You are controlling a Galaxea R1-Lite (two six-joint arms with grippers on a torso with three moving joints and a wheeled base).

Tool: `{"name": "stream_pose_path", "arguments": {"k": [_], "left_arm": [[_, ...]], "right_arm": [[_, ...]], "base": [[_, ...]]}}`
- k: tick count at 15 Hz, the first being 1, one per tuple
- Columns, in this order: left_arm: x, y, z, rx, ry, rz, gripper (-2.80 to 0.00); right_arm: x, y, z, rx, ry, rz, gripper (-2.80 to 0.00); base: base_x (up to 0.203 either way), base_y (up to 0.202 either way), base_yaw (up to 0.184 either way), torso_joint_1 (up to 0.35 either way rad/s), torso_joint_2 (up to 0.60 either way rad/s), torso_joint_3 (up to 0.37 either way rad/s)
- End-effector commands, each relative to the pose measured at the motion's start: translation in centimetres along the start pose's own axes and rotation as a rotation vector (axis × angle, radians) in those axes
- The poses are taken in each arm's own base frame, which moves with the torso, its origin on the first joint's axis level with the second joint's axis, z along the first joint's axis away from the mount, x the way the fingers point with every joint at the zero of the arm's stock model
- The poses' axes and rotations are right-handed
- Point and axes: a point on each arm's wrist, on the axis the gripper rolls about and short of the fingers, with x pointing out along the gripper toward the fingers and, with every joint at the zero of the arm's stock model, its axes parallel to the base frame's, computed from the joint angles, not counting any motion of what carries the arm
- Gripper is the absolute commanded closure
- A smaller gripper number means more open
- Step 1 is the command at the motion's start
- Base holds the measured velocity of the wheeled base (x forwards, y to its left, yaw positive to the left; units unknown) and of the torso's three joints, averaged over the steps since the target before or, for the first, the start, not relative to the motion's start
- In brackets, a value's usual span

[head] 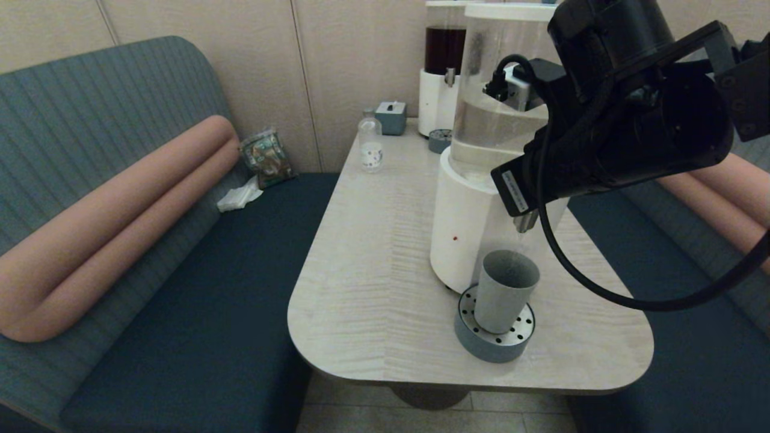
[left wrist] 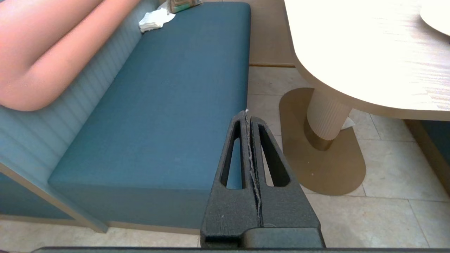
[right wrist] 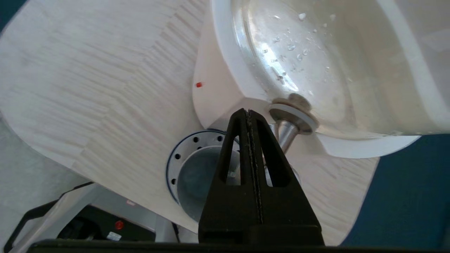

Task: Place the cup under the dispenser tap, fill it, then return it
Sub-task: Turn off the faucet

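The grey-blue cup stands upright on the round perforated drip tray, directly below the steel dispenser tap of the white-based dispenser. In the right wrist view my right gripper is shut with nothing between its fingers, and its tips sit right beside the tap, above the cup. Whether they touch the tap I cannot tell. In the head view the right arm hides those fingers. My left gripper hangs shut and empty beside the bench, off the table.
At the table's far end stand a dark-liquid dispenser, a small clear bottle, a grey box and a second small tray. Blue benches flank the table, and its pedestal is near the left gripper.
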Motion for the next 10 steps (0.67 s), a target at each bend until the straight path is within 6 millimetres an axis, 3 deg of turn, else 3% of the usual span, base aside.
{"name": "stream_pose_path", "arguments": {"k": [1, 10], "left_arm": [[0.02, 0.0, -0.04, -0.001, 0.003, 0.001, 0.0], [0.02, 0.0, -0.04, -0.001, 0.003, 0.001, 0.0]], "right_arm": [[0.1, -0.01, -0.06, -0.003, 0.006, -0.019, 0.0], [0.24, -0.42, -0.09, 0.002, 0.01, -0.068, 0.0]], "base": [[0.0, 0.0, 0.0, 0.0, 0.0, 0.0], [0.0, 0.0, 0.0, 0.0, 0.0, 0.0]]}}
